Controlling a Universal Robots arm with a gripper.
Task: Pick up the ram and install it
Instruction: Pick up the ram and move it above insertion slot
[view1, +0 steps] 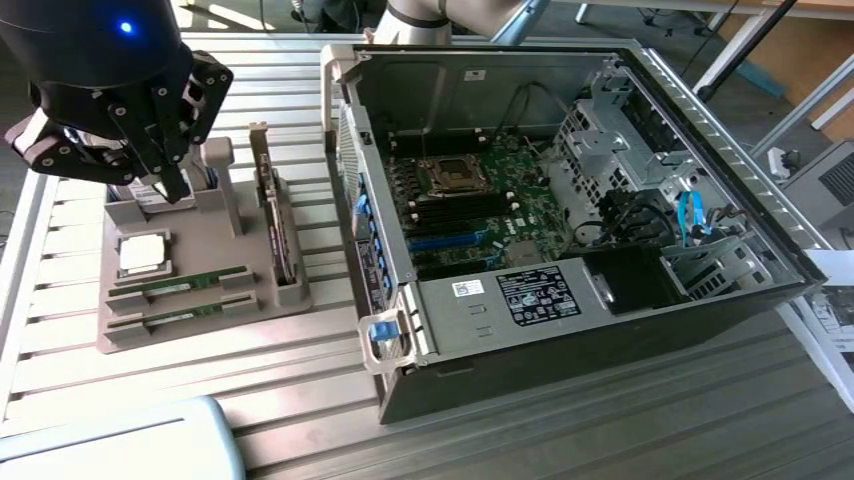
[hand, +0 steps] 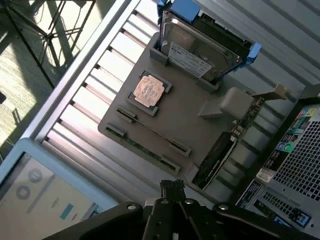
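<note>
I am watching from my remote station. The tool (view1: 167, 190) hangs above the far end of a grey parts tray (view1: 220, 240) at the exterior view's left. The tray rests on a slatted metal worktop (view1: 307, 400). The tool's two black fingers are drawn together at the tips and grip nothing.

The ram (view1: 187, 283), a thin green stick, sits lengthwise in a slot of the tray, just beside a square processor chip (view1: 144, 255). Its twin stick (view1: 187, 313) lies parallel in the next slot, nearer the tray's edge. The tool is apart from both sticks, over the tray's opposite end. A dark expansion card (view1: 274, 230) stands upright along the side of the tray nearest an open computer case (view1: 601, 365), which fills the exterior view's right. The case's motherboard (view1: 481, 200) is exposed.

In the wrist view, the tool (hand: 172, 186) looks down on the tray (hand: 190, 115). The ram (hand: 152, 131) and twin stick (hand: 142, 150) are both seated. The processor chip (hand: 147, 91) is next to them, and a hard drive (hand: 200, 45) in a blue carrier stands at the end.
</note>
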